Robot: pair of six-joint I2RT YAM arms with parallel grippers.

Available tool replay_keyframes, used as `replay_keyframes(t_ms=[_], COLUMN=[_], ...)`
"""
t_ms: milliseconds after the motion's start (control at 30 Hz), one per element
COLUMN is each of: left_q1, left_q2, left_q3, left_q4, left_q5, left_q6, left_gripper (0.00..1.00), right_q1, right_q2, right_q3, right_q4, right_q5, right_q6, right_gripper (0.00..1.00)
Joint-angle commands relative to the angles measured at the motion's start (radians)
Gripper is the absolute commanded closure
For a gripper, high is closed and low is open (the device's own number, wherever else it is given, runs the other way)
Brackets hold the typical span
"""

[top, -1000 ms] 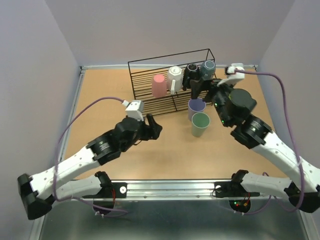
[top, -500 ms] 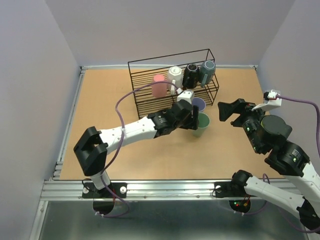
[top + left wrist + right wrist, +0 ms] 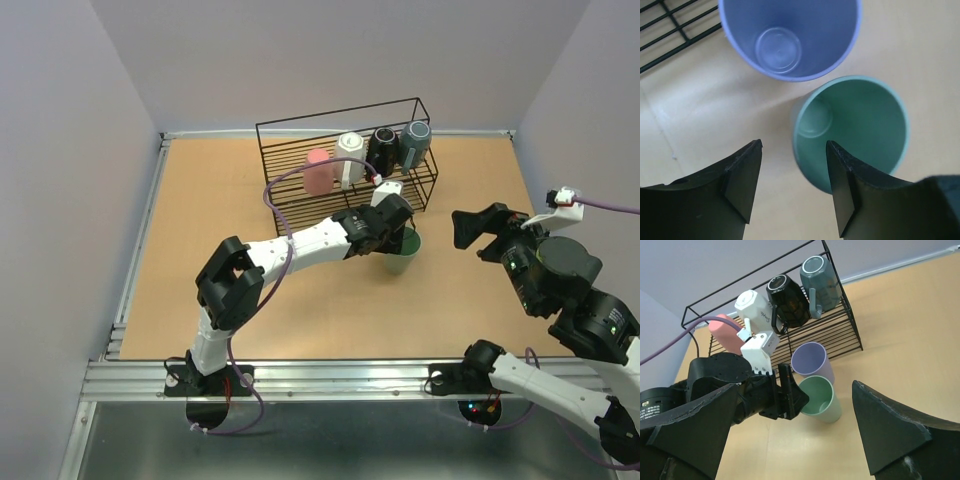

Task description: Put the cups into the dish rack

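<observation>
Green cup (image 3: 855,130) upright just beside the lavender cup (image 3: 790,35), before the dish rack (image 3: 815,337). Your left gripper (image 3: 794,145) straddles its rim, jaws parted, not gripping. Your right gripper (image 3: 468,232) gapes wide, empty.

tumblers (image 3: 722,332) (image 3: 810,360) (image 3: 820,400): 3 | mugs (image 3: 752,305) (image 3: 787,300) (image 3: 820,282): 3 (six cups together) | dish rack (image 3: 815,335): 1 | arms (image 3: 300,240) (image 3: 560,280): 2

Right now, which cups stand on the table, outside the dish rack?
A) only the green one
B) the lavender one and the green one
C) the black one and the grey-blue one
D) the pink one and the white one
B: the lavender cup and the green cup stand upright on the table in front of the dish rack, while the pink cup, white mug, black mug and grey-blue mug are in the rack.
</observation>
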Motion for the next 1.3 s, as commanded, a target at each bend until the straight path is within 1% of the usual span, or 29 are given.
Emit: replay_keyframes(t_ms=[0,133,167,233,267,367,500,567,600,800,867,900,967,1000,1033,1067,1100,1133,1167,1200,1233,1267], left_q1=[-0.003,-0.003,-0.003,-0.003,-0.003,-0.003,-0.003,-0.003,-0.001,-0.003,-0.003,-0.004,-0.003,-0.004,-0.005,-0.003,-0.003,-0.003,-0.001,-0.003,-0.001,-0.003], left_q2=[-0.023,-0.015,-0.012,-0.001,0.000,0.000,0.000,-0.006,-0.012,-0.113,-0.185,-0.257,-0.345,-0.389,-0.476,-0.516,-0.588,-0.589,-0.654,-0.687,-0.751,-0.785], left_q3=[0.041,0.022,0.024,0.034,0.038,0.036,0.032,0.024,0.021,-0.005,-0.033,-0.088,-0.161,-0.203,-0.284,-0.321,-0.394,-0.395,-0.462,-0.493,-0.557,-0.591], left_q4=[-0.066,-0.050,-0.047,-0.047,-0.047,-0.036,-0.024,-0.023,-0.026,-0.021,-0.009,0.034,0.104,0.181,0.219,0.255,0.322,0.353,0.384,0.420,0.481,0.512], left_q5=[-0.063,-0.043,-0.040,-0.026,-0.023,-0.011,-0.001,0.002,-0.001,-0.021,-0.032,-0.041,-0.055,-0.064,-0.087,-0.099,-0.115,-0.115,-0.118,-0.116,-0.122,-0.132], left_q6=[-0.010,0.007,0.007,0.014,0.016,0.023,0.028,0.024,0.019,-0.006,-0.003,0.005,0.011,0.014,0.017,0.023,0.028,0.036,0.046,0.048,0.048,0.037], left_gripper=[0.36,0.46,0.52,0.60,0.60,0.68,0.85,0.97,1.00,1.00,1.00,1.00,1.00,1.00,1.00,1.00,1.00,1.00,1.00,1.00,1.00,1.00], right_q1=[0.008,0.008,0.008,0.008,0.008,0.008,0.010,0.010,0.008,0.008,0.008,0.008,0.010,0.008,0.008,0.010,0.008,0.008,0.008,0.010,0.008,0.008], right_q2=[0.000,0.009,0.014,0.024,0.028,0.040,0.049,0.055,0.064,0.097,0.120,0.135,0.149,0.153,0.155,0.158,0.158,0.157,0.153,0.147,0.144,0.144], right_q3=[0.045,0.039,0.037,0.036,0.037,0.039,0.043,0.057,0.063,0.118,0.132,0.141,0.134,0.128,0.106,0.094,0.083,0.071,0.047,0.028,0.014,-0.010], right_q4=[-0.012,-0.012,-0.012,-0.012,-0.012,-0.012,-0.012,-0.012,-0.012,-0.012,-0.009,-0.001,0.013,0.021,0.052,0.074,0.094,0.119,0.173,0.207,0.249,0.336], right_q5=[0.036,0.031,0.029,0.025,0.022,0.011,0.000,-0.010,-0.015,-0.040,-0.055,-0.075,-0.101,-0.107,-0.122,-0.156,-0.167,-0.173,-0.178,-0.196,-0.217,-0.274], right_q6=[0.011,0.016,0.017,0.020,0.020,0.026,0.034,0.031,0.027,0.004,0.007,0.019,0.045,0.094,0.111,0.125,0.164,0.189,0.219,0.288,0.310,0.333], right_gripper=[0.00,0.00,0.00,0.00,0.00,0.00,0.00,0.00,0.00,0.00,0.00,0.00,0.00,0.00,0.00,0.00,0.00,0.00,0.00,0.00,0.00,0.00])
